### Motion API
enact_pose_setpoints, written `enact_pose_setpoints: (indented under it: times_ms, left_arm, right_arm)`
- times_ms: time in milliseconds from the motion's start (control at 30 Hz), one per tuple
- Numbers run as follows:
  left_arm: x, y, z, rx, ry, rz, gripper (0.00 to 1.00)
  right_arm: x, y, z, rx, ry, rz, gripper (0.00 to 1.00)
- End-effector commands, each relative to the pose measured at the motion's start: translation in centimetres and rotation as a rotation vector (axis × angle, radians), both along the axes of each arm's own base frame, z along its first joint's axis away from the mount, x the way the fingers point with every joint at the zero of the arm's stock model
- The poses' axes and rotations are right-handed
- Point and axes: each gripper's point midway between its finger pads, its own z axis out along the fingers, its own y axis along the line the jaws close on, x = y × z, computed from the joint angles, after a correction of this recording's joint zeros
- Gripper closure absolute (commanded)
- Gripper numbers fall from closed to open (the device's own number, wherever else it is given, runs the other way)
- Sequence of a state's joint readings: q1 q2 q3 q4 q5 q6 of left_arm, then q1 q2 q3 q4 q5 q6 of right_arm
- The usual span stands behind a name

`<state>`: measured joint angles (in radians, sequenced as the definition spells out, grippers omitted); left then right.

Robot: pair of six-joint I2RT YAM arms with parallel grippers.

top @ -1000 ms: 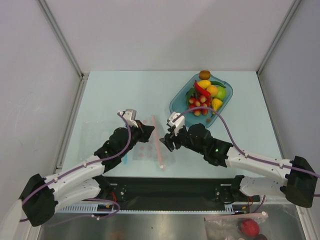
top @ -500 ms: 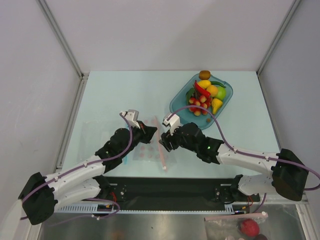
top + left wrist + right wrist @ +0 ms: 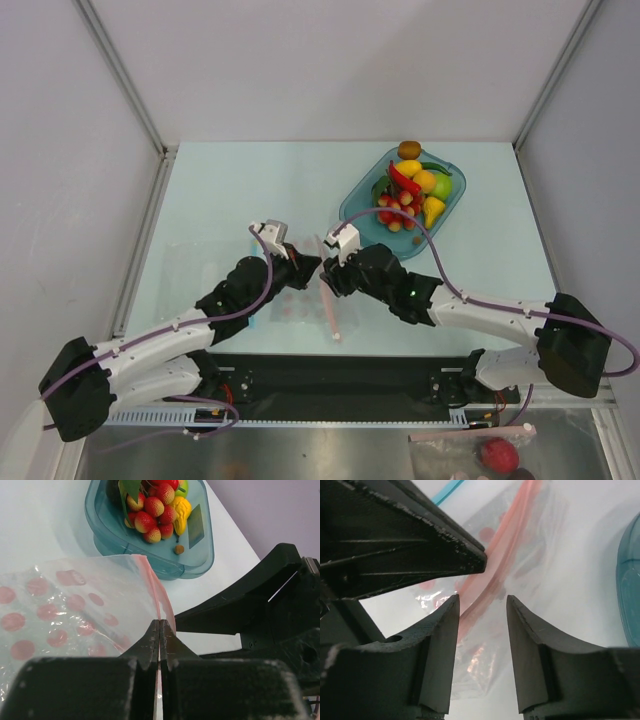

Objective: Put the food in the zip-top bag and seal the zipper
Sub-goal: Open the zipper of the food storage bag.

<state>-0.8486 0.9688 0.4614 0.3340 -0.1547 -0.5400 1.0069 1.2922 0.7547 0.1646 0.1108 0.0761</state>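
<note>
Pinching the mouth edge of the zip-top bag, the left hand has its fingers pressed fully together on the zipper, holding that edge well above the worktop; judged purpose: to anchor one lip so the mouth can be pulled apart. Right hand: fingers apart, straddling the same pink strip from the opposite side, with a visible gap on one side only and nothing gripped; judged purpose: to take the other lip. Bag location: centre of the worktop, between the two hands, its spotted clear body spreading toward 9 o'clock in the top view. Zipper orientation: long axis roughly 12 to 6 o'clock, the near end leaning slightly toward 5, so the mouth faces 3 o'clock. Food: all heaped in the teal tray, at about 1 o'clock from the bag and well apart from it; none bagged. The mouth's facing toward the tray side appears to suit short transfers. Step in hand, as judged: opening the mouth; filling and sealing not yet done.
</note>
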Motion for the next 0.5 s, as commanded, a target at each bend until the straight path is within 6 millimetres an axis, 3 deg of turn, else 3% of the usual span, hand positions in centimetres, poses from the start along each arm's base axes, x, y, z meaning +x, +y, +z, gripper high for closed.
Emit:
enact_pose_setpoints:
  times_ms: [0,300,467]
  left_arm:
    - [0.6,-0.4,3.1,-0.042,-0.072,0.006,1.00]
    - [1.3,0.4,2.4,0.010,-0.053,0.066,1.00]
    - [1.8,1.0,1.8,0.044,-0.035,0.106,1.00]
  right_arm:
    - [2.1,-0.1,2.2,0.034,-0.034,-0.090,0.56]
    - [3.0,-1.4,2.0,0.008,-0.039,-0.158,0.64]
    - [3.4,-1.8,1.9,-0.028,-0.051,-0.180,0.48]
